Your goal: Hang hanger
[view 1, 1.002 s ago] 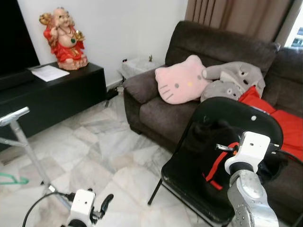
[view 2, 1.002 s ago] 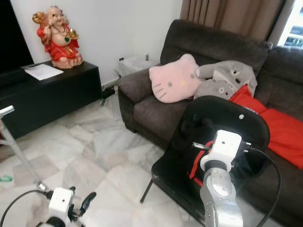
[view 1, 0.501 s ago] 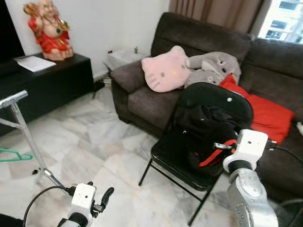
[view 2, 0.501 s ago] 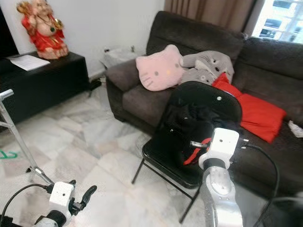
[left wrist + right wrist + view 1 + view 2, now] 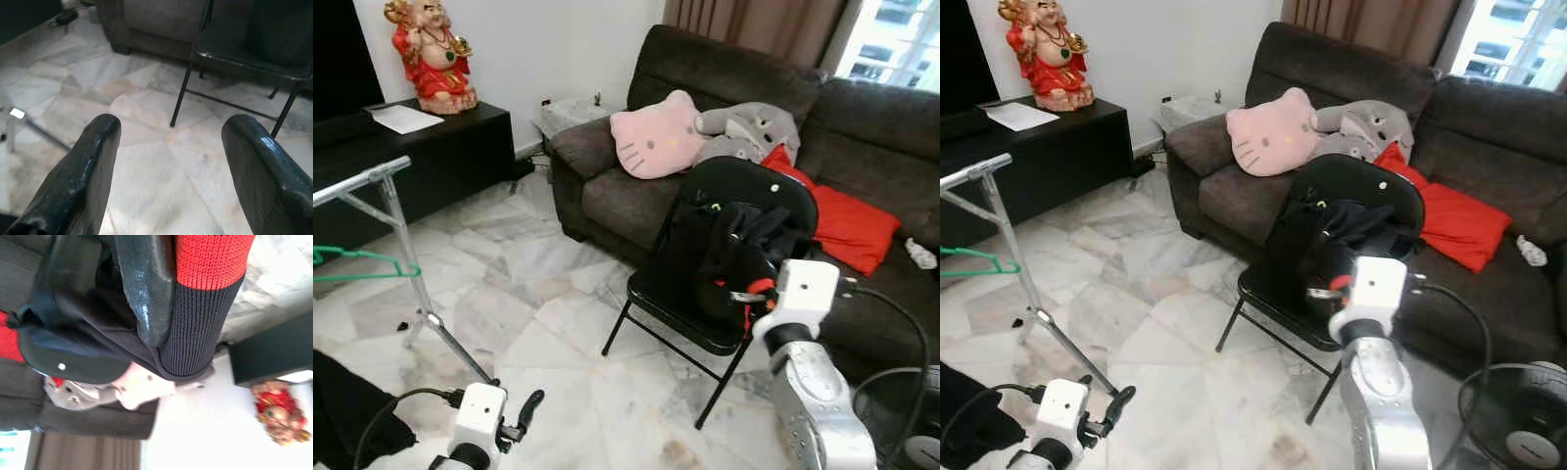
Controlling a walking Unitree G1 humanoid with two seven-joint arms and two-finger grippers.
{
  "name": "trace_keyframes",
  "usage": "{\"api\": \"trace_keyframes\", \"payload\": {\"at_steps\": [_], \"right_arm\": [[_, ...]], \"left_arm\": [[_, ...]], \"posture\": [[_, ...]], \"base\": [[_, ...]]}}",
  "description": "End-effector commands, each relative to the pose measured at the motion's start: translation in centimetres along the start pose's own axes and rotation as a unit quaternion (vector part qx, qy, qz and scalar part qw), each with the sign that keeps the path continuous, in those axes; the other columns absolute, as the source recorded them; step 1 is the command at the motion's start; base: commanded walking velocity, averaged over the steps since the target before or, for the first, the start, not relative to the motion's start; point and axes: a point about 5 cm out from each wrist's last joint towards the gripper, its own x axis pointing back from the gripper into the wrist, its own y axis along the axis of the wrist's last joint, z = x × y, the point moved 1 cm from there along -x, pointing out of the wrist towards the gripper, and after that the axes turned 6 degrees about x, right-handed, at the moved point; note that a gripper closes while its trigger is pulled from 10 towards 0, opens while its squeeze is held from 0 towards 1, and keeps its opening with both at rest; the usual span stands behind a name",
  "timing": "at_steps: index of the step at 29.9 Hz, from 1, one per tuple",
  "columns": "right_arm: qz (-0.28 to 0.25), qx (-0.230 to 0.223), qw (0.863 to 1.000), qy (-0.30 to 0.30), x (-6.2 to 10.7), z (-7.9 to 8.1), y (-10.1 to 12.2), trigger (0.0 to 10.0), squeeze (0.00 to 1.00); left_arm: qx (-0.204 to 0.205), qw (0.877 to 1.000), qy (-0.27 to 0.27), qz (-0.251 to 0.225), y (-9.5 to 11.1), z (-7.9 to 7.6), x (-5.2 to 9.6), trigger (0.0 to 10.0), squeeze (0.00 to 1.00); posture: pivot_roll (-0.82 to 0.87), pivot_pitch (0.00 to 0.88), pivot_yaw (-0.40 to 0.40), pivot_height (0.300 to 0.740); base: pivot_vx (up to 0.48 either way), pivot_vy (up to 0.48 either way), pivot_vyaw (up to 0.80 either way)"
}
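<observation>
A green hanger hangs beside the silver rack at the far left. My right gripper is raised in front of the black folding chair, shut on a black and red knitted garment. In the right wrist view the red and black knit lies folded against one glossy finger. Whether the garment also rests on the chair seat I cannot tell. My left gripper hangs low over the marble floor, and its two fingers stand wide apart in the left wrist view with nothing between them.
A dark sofa with a pink cat cushion, grey plush and red cushion stands behind the chair. A black cabinet with a red figurine lines the left wall. Dark cloth lies at bottom left, a fan at bottom right.
The camera has drawn back and turned, so the chair looks smaller and the rack and green hanger show more fully. The right gripper stays shut on the garment.
</observation>
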Motion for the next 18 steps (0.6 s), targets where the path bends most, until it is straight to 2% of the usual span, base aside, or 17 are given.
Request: {"api": "trace_keyframes", "payload": {"at_steps": [1, 6, 18], "right_arm": [[0.007, 0.006, 1.000, -0.007, -0.05, -0.71, -0.31, 10.0, 0.00], [0.001, 0.008, 1.000, -0.008, -0.31, -0.99, -0.04, 10.0, 0.00], [-0.017, 0.013, 1.000, 0.020, -0.57, -0.35, 0.51, 10.0, 0.00]], "left_arm": [[0.007, 1.000, -0.002, 0.003, -0.26, -0.44, 0.04, 10.0, 0.00], [0.008, 1.000, 0.000, 0.003, -0.35, -0.44, 0.13, 10.0, 0.00], [0.009, 1.000, 0.001, 0.003, -0.41, -0.43, 0.16, 10.0, 0.00]], "posture": [[0.01, 0.000, -0.080, 0.740], [0.01, 0.000, -0.083, 0.740], [0.01, 0.000, -0.085, 0.740]], "base": [[-0.285, 0.000, 0.00], [-0.281, 0.000, 0.00], [-0.287, 0.000, 0.00]]}}
